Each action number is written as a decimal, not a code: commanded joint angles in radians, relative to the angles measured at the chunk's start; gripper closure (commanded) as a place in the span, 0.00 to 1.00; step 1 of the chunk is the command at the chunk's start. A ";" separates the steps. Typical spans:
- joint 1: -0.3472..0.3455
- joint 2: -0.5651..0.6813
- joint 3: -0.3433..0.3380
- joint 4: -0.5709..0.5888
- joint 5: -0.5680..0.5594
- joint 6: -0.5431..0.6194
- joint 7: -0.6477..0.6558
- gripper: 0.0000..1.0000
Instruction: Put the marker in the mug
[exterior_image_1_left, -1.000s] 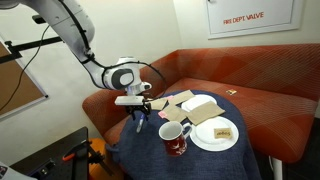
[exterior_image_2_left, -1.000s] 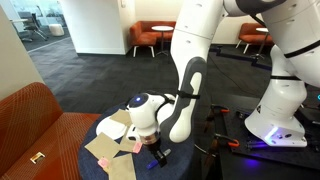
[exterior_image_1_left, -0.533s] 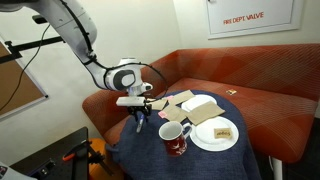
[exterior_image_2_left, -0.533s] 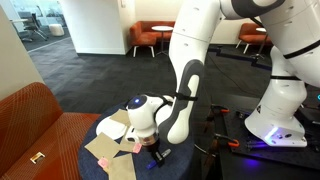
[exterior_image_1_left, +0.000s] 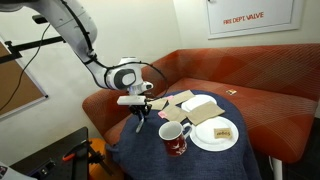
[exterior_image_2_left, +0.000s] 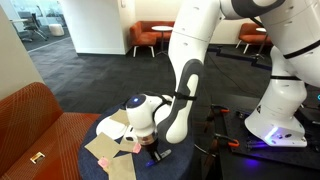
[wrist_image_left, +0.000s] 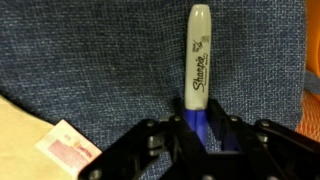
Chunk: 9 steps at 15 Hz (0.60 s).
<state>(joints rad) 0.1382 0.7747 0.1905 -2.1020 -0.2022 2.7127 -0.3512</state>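
Observation:
In the wrist view the marker (wrist_image_left: 198, 55) lies flat on the blue cloth, its pale barrel pointing away from me and its blue end between my fingers. My gripper (wrist_image_left: 198, 125) is closing on that blue end, with both fingers at its sides. In both exterior views the gripper (exterior_image_1_left: 139, 122) (exterior_image_2_left: 152, 150) points straight down at the round table. The dark red mug (exterior_image_1_left: 176, 137) stands upright to the gripper's right, with its white handle away from the arm. The marker is just visible in the exterior views.
A white plate (exterior_image_1_left: 203, 141) with a snack on it sits right of the mug. Tan paper sheets (exterior_image_1_left: 196, 103) lie behind, and one corner (wrist_image_left: 25, 130) with a pink packet (wrist_image_left: 68, 146) is close to the gripper. An orange sofa (exterior_image_1_left: 250, 100) curves round the blue-clothed table (exterior_image_1_left: 150, 155).
The jaws are closing from wide open onto the marker's blue end. The arm has stayed in place, low over the cloth.

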 joint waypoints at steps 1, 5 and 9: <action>0.003 -0.017 -0.002 -0.010 -0.017 0.012 0.008 0.86; -0.001 -0.053 0.004 -0.036 -0.010 0.017 0.017 0.94; -0.022 -0.103 0.022 -0.055 0.009 0.005 0.013 0.94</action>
<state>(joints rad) 0.1380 0.7437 0.1943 -2.1065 -0.2017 2.7128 -0.3486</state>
